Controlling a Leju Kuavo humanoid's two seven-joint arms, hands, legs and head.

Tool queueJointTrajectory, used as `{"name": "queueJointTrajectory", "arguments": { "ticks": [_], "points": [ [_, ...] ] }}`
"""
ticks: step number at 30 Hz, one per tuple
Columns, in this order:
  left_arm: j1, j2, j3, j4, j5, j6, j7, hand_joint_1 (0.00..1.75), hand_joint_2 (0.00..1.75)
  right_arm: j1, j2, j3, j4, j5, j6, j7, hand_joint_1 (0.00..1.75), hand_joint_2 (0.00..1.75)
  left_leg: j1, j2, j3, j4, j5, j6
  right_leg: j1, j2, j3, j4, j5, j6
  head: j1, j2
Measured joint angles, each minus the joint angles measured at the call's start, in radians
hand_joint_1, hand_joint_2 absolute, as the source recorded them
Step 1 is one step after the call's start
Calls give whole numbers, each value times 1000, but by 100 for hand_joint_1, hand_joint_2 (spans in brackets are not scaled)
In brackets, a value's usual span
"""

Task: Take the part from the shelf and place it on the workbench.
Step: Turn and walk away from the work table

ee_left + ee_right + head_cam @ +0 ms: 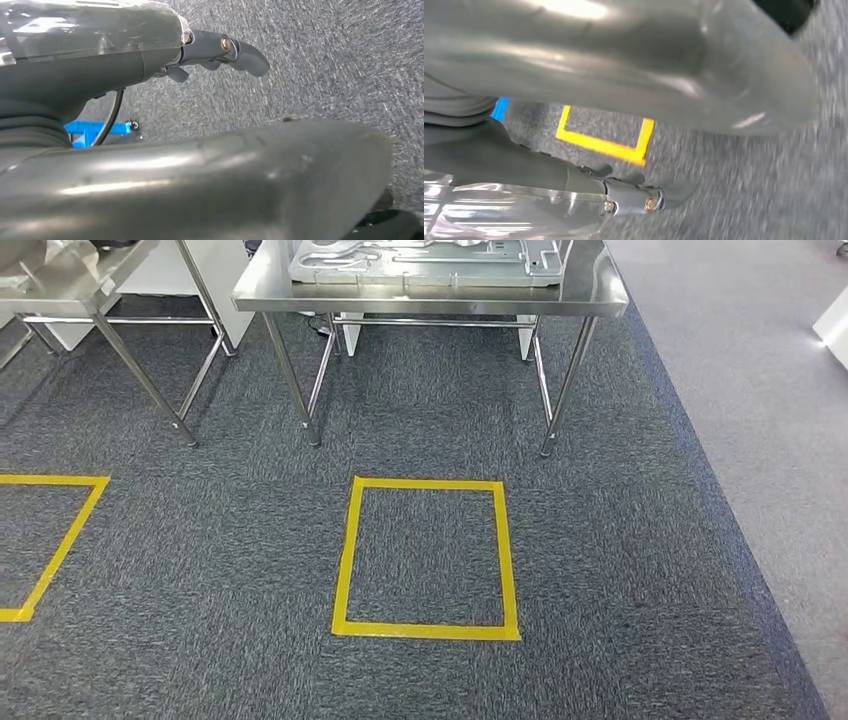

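Ahead, head view: a steel workbench (pixel 590 295) stands at the far side of the grey carpet (pixel 250 540), with a pale cast part (pixel 430 262) lying flat on its top, reaching toward the right edge. A second steel table (pixel 70 290) stands to its left. A yellow tape square (pixel 425 558) marks the carpet just short of the workbench; part of another (pixel 45 540) lies at the left edge. A lighter floor strip (pixel 760 390) runs along the right.

Left wrist view: the left hand (pixel 220 52) hangs over carpet, fingers loosely extended, grasping nothing.

Right wrist view: the right hand (pixel 634 192) likewise hangs released, near a yellow tape corner (pixel 604 142).

Judgement: with the part on the bench and both hands free, placement looks complete; otherwise the next move is walking to the shelf.
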Motion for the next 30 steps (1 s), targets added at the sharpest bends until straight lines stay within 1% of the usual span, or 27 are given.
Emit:
{"name": "queueJointTrajectory", "arguments": {
  "ticks": [2,3,4,6,7,8,9,10,11,12,13,14,15,16,17,18,19,21,22,23,24,25,26,27,28,29,30],
  "points": [
    [-1,-2,0,0,-2,-3,0,0,0,-2,0,2,0,7,5,1,0,0,7,-4,9,-29,12,-3,0,-6,0,3,-5,10,0,0],
    [-1,-3,0,0,-3,-5,0,0,0,-3,0,2,0,8,8,1,0,0,11,-6,14,-43,21,-3,1,-8,-8,21,-21,16,0,0],
    [-1,-4,0,0,-4,-6,0,0,0,-3,0,2,0,8,10,1,0,0,16,-8,17,-55,28,-5,0,-9,-26,60,-47,21,0,0],
    [-2,-4,0,0,-5,-7,0,0,0,-4,-1,3,0,8,14,1,0,0,17,-13,10,-56,33,-4,-8,-10,-86,182,-111,33,0,0],
    [-1,-4,0,0,-6,-8,0,0,0,-5,-2,3,0,8,15,1,0,0,17,-16,6,-52,34,-6,-12,-10,-111,235,-130,39,0,0],
    [0,-4,0,0,-7,-8,0,0,0,-4,-2,2,0,8,15,1,0,0,18,-20,1,-47,34,-8,-17,-10,-122,259,-130,44,0,0],
    [0,-5,0,0,-8,-8,0,0,0,-3,-3,2,0,8,15,1,0,0,20,-26,-3,-40,33,-11,-21,-10,-115,246,-111,50,0,0],
    [0,-5,-1,0,-9,-8,1,0,0,-2,-4,2,0,8,15,1,0,0,23,-34,-8,-32,31,-15,-26,-8,-88,196,-78,55,0,0],
    [0,-6,-1,0,-10,-8,1,0,0,-2,-4,2,0,8,15,1,0,0,26,-42,-15,-20,28,-21,-31,3,-54,128,-49,59,0,0],
    [-1,-6,-1,0,-11,-8,1,0,0,-1,-4,2,0,8,15,0,0,0,27,-50,-22,-7,25,-28,-32,16,-26,71,-29,58,0,0],
    [-3,-7,-1,0,-11,-8,1,0,0,-1,-4,2,0,8,16,0,0,0,27,-57,-29,3,22,-35,-32,25,-9,35,-18,53,0,0],
    [-3,-7,-1,0,-11,-8,1,0,0,-1,-4,3,1,8,16,0,0,0,26,-63,-36,10,22,-41,-31,31,-4,22,-18,45,0,0],
    [-3,-7,-1,0,-11,-8,1,0,0,-2,-5,3,1,9,16,0,0,0,26,-69,-40,12,24,-47,-27,27,-7,24,-16,35,0,0],
    [-3,-7,-1,0,-11,-8,1,0,0,-2,-5,3,1,9,16,0,0,0,27,-75,-44,13,26,-52,-28,17,-9,25,-13,27,0,0],
    [-1,-7,-1,0,-10,-8,1,0,0,-3,-5,3,1,10,16,0,0,0,28,-74,-48,17,24,-57,-27,9,-10,23,-10,20,0,0],
    [-1,-7,-1,0,-10,-8,1,0,0,-3,-5,3,1,11,16,0,0,0,28,-65,-57,33,13,-62,-28,-1,-11,21,-6,13,0,0],
    [-1,-7,-1,0,-10,-8,1,0,0,-3,-5,3,1,12,16,0,0,0,29,-52,-73,70,-11,-66,-29,-11,-13,19,-4,7,0,0],
    [-2,-7,-1,0,-10,-9,1,0,0,-1,-5,3,1,14,17,0,0,0,32,-23,-128,195,-81,-76,-27,-33,-19,19,-2,2,0,0],
    [-1,-7,-1,0,-9,-9,1,0,0,1,-5,3,1,17,17,0,0,0,34,-17,-154,258,-109,-79,-26,-45,-21,19,-1,1,0,0],
    [0,-7,-1,0,-8,-9,1,0,0,2,-5,4,1,19,17,0,0,0,35,-14,-166,295,-119,-80,-25,-58,-22,19,-1,1,0,0],
    [2,-7,-1,0,-6,-9,1,0,0,2,-5,4,1,21,17,0,0,0,35,-11,-160,293,-111,-80,-24,-69,-23,19,-1,1,0,0],
    [3,-7,-1,0,-5,-9,1,0,0,1,-5,4,1,23,17,0,0,0,35,-6,-133,250,-85,-77,-24,-80,-22,19,-1,2,0,0],
    [3,-7,-1,0,-5,-9,1,0,0,1,-5,5,1,24,17,0,0,0,35,6,-91,178,-53,-72,-24,-91,-20,19,-1,3,0,0],
    [2,-7,-1,0,-4,-8,1,0,0,0,-4,6,1,25,17,0,0,44,31,27,-51,104,-30,-67,-22,-101,-18,20,-1,6,0,0],
    [0,-7,-1,0,-4,-8,0,0,0,-1,-4,6,1,25,17,0,0,87,27,43,-22,47,-15,-60,-21,-111,-17,19,-2,11,0,0],
    [-1,-7,-1,0,-4,-8,0,0,0,-2,-4,7,1,25,18,0,0,131,22,55,-8,15,-10,-54,-20,-119,-16,19,-2,17,0,0],
    [-1,-7,-1,0,-4,-8,0,0,0,-4,-4,7,1,26,19,0,0,175,18,56,-8,6,-13,-49,-19,-127,-15,17,-1,24,0,0]
  ]
}}
